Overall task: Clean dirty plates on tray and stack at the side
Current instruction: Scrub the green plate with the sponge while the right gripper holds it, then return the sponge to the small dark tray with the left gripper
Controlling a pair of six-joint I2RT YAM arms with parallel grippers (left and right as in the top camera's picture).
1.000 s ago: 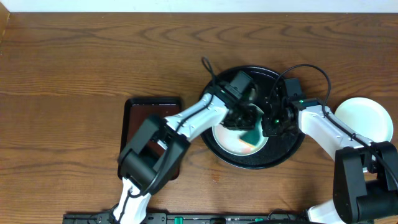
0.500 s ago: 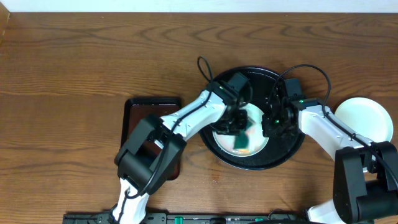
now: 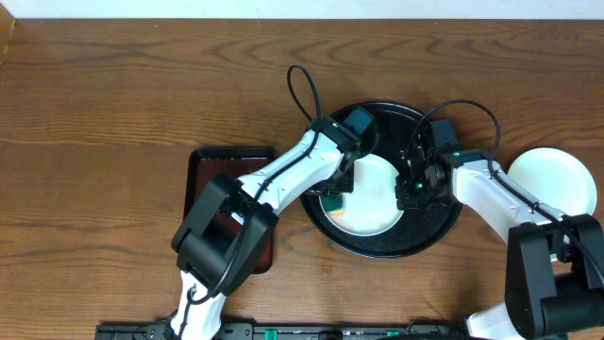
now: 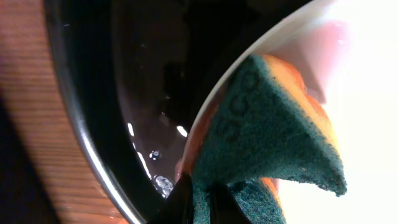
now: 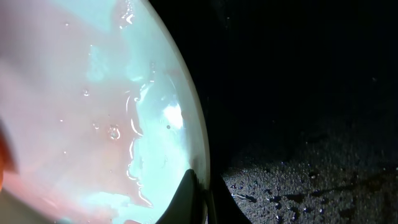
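A pale mint-white plate point(image 3: 373, 194) with red smears lies on the black round tray point(image 3: 436, 219). My left gripper point(image 3: 338, 192) is shut on a green and orange sponge point(image 3: 332, 201) at the plate's left edge. In the left wrist view the sponge point(image 4: 267, 137) lies on the plate's rim point(image 4: 367, 93) over the tray point(image 4: 124, 93), held in the fingers point(image 4: 200, 202). My right gripper point(image 3: 411, 192) is shut on the plate's right rim. The right wrist view shows its fingers point(image 5: 199, 194) pinching the wet, smeared plate point(image 5: 93, 93) above the tray floor point(image 5: 311, 124).
Another pale plate point(image 3: 555, 181) sits on the bare wood tabletop at the right edge. A small rectangular dark-brown tray point(image 3: 231, 179) lies left of the black tray, partly under my left arm. Water drops lie on the black tray.
My left gripper has dragged the sponge from the plate's right-middle across to its left edge. The right gripper has kept its hold on the rim.
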